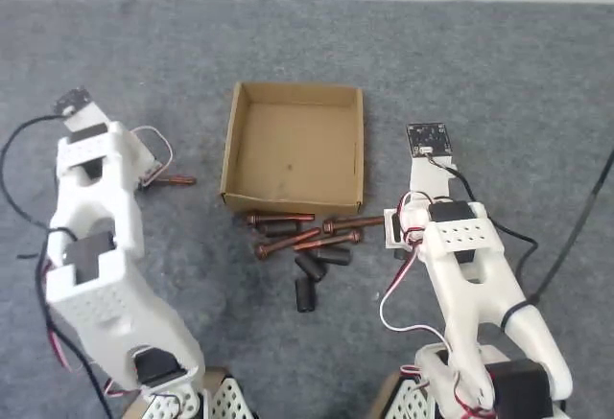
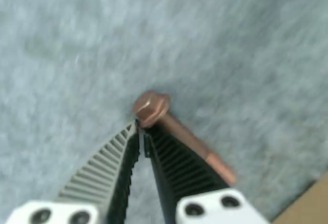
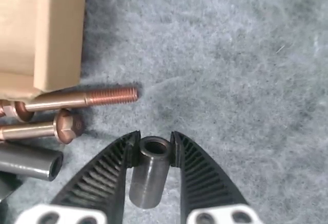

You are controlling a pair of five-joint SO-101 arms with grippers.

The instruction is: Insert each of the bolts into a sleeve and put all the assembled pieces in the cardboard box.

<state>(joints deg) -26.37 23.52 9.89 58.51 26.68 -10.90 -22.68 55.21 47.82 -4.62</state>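
The right claw [image 3: 155, 141] grips a smooth dark sleeve [image 3: 150, 175] between ribbed fingers [image 3: 102, 178]. The left claw [image 2: 139, 130] is nearly closed, a coppery hex-head bolt [image 2: 151, 107] at its tips; other bolts [image 1: 280, 218] and sleeves [image 1: 307, 292] lie on the fuzzy table [image 1: 499, 74] beside the cardboard box [image 1: 231, 146].

No text, labels or numbers can be read

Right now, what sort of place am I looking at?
Probably a robotics lab bench: two white arms stand at a grey carpeted table, with copper bolts, black sleeves and a cardboard box laid out between them.
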